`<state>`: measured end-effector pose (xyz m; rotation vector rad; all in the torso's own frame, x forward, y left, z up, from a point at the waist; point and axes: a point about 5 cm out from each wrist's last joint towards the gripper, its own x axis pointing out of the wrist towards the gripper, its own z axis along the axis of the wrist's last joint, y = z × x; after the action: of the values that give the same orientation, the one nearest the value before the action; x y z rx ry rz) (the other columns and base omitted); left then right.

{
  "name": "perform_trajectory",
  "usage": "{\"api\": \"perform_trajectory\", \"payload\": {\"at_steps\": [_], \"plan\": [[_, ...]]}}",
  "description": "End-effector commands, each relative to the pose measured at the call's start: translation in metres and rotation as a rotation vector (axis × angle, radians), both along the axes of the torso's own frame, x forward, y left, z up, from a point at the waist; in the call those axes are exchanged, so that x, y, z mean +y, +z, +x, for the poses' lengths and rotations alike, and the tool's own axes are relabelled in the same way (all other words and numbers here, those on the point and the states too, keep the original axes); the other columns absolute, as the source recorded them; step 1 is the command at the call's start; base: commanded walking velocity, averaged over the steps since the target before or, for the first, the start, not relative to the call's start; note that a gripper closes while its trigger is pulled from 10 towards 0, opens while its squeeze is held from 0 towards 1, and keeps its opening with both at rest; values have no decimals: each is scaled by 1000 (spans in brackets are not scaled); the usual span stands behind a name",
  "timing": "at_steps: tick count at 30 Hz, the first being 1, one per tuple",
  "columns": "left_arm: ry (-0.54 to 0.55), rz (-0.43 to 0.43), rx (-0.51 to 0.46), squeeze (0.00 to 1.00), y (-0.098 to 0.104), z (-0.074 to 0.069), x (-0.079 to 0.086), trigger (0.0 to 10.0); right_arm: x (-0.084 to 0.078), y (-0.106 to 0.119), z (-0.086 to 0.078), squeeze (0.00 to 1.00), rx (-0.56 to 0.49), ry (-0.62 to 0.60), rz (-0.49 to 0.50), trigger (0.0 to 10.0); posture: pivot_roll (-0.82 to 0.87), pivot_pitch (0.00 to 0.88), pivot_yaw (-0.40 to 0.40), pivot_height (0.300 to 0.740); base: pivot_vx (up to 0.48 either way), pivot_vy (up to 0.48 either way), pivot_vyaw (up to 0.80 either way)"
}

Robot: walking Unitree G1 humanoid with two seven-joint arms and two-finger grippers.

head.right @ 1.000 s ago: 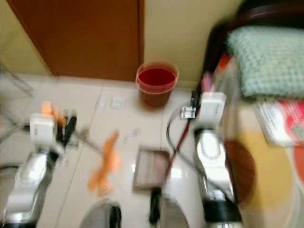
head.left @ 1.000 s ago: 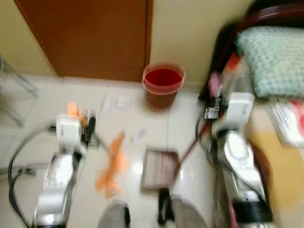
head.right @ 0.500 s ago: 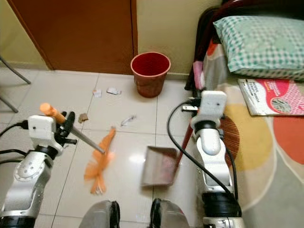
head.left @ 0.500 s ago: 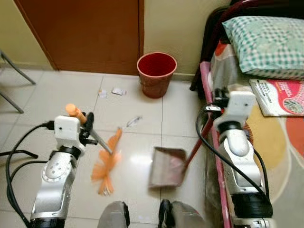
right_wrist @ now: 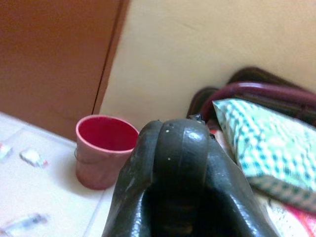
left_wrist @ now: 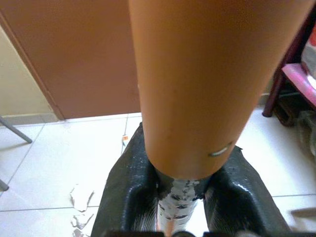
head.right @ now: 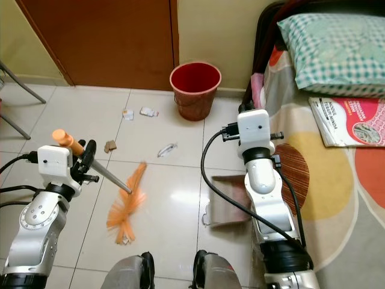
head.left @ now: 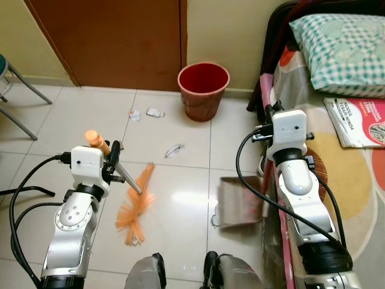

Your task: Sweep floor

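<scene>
Clenched on the light, stiff broom (head.left: 135, 198) near its orange handle end, our left gripper (head.left: 113, 164) gripped firmly; our right gripper (right_wrist: 177, 163) clasped the dustpan (head.left: 240, 201) handle.

Glossy pale tiled floor (head.left: 54, 123) meets a cream wall (head.left: 240, 30) and a brown wooden door (head.left: 114, 36). On the right stands a dark-framed bed (head.left: 361, 174) with a green checked pillow (head.left: 343, 36) and a magazine (head.left: 361, 117).

Both silver arms reach forward and down. The left gripper (head.left: 114, 161) has its black fingers (left_wrist: 123, 197) clamped around an orange handle (head.left: 95, 139). The right gripper (right_wrist: 173, 197) has its fingers closed around the dustpan handle.
</scene>
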<state>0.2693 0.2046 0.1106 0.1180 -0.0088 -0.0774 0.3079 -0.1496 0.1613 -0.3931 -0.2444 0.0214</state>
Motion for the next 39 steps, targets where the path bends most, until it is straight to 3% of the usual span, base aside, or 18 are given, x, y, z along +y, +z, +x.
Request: {"api": "perform_trajectory", "payload": {"at_steps": [1, 6, 14, 24, 29, 34, 39], "plan": [[46, 41, -8, 0, 1, 0, 9, 10000, 5, 5, -2, 0, -45, 28, -88, 10000, 31, 175, -27, 740, 0, 0, 0], [49, 43, -17, 0, 3, 2, 7, 10000, 14, 1, -5, 0, -44, 64, -163, 10000, 31, 177, -27, 740, 0, 0, 0], [64, 40, -42, 0, 9, 7, 6, 10000, 25, -11, -8, 0, -1, 106, -187, 10000, 36, 190, -24, 740, 0, 0, 0], [72, 34, -61, 0, 15, 8, 4, 10000, 50, -33, -12, 0, 85, 204, -155, 10000, 49, 201, -27, 740, 0, 0, 0], [77, 14, -88, 0, 22, 15, 0, 10000, 73, -45, -12, 0, 128, 268, -121, 10000, 57, 219, -33, 740, 0, 0, 0], [58, -38, -111, 0, 28, 26, -15, 10000, 84, -45, -8, 0, 119, 276, -80, 10000, 61, 231, -38, 740, 0, 0, 0], [17, -143, -119, 0, 34, 37, -44, 10000, 92, -38, 3, 0, 87, 251, -31, 10000, 60, 243, -40, 740, 0, 0, 0]]}}
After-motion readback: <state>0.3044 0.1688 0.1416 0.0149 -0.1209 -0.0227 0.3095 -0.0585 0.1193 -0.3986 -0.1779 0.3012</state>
